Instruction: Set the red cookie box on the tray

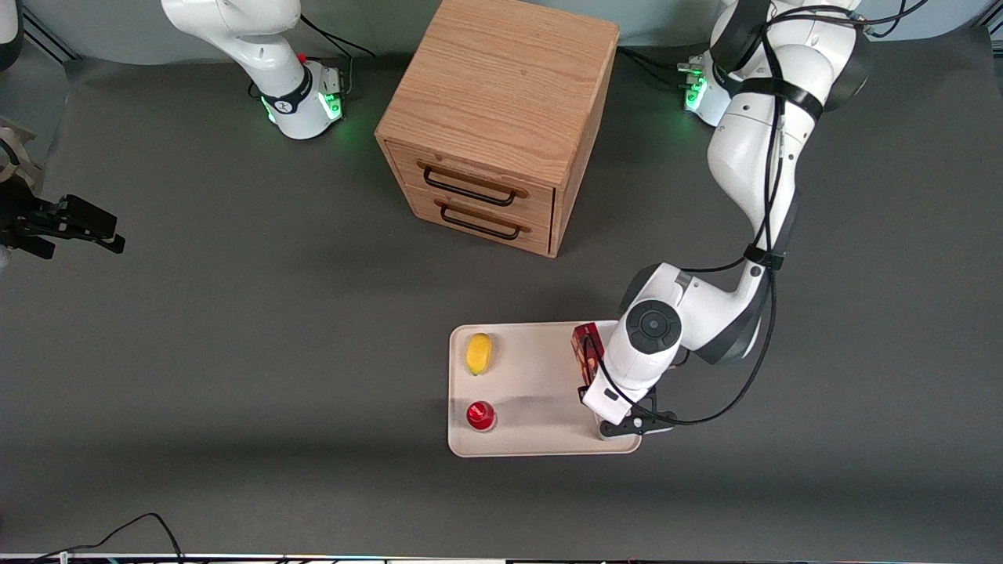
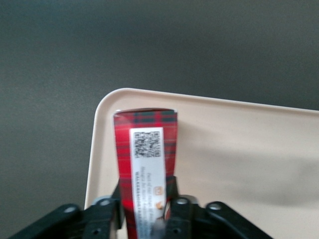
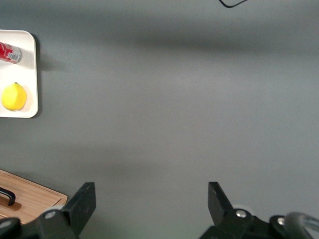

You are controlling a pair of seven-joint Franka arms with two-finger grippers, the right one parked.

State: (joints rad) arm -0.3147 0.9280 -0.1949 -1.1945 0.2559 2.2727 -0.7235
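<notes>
The red cookie box (image 1: 587, 350) (image 2: 144, 159), dark-red tartan with a white label panel, lies lengthwise over the cream-white tray (image 1: 541, 439) (image 2: 249, 149), along the tray's edge toward the working arm's end. My left gripper (image 1: 597, 377) (image 2: 146, 189) is shut on the box, one black finger (image 2: 172, 191) pressed against each long side. In the front view the arm's wrist hides most of the box. Whether the box rests on the tray's floor or hangs just above it, I cannot tell.
A yellow lemon (image 1: 479, 353) (image 3: 14, 96) and a small round red-capped object (image 1: 480, 415) (image 3: 9, 52) sit on the tray toward the parked arm's end. A wooden two-drawer cabinet (image 1: 494, 117) stands farther from the front camera than the tray.
</notes>
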